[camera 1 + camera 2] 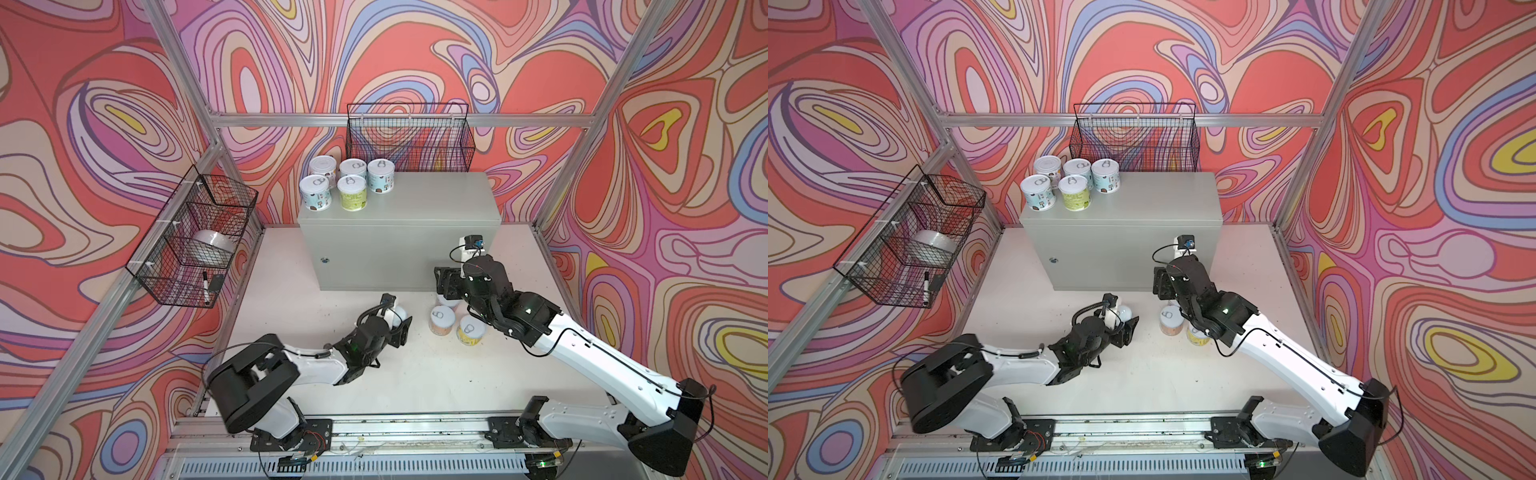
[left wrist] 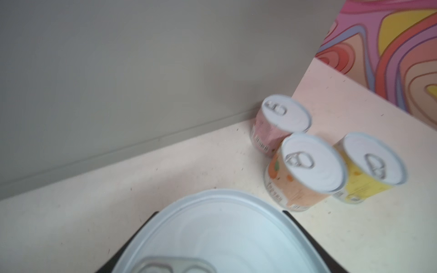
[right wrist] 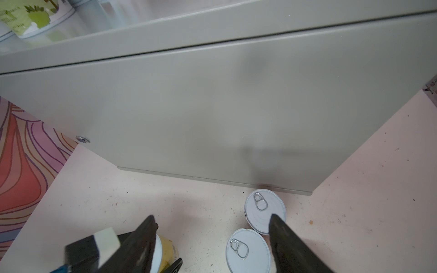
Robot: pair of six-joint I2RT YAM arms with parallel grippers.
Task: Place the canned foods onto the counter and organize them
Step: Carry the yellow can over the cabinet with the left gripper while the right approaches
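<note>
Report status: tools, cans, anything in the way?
Left tool shut on a can. Right tool open above three loose cans on the table. Five cans on counter. Nothing blocking seen.

No word, brand or number can be read. In the right wrist view the yellow-green can (image 3: 35, 16) on the counter (image 3: 212, 106) shows lettering too blurred to spell out. In the left wrist view the pink can (image 2: 279, 123) bears a barcode and the orange can (image 2: 305, 172) small print, both smeared.

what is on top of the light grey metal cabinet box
Five upright pull-tab cans at its back left corner, a blue-labelled one and a green one in front. They partly cover the back labels.
</note>
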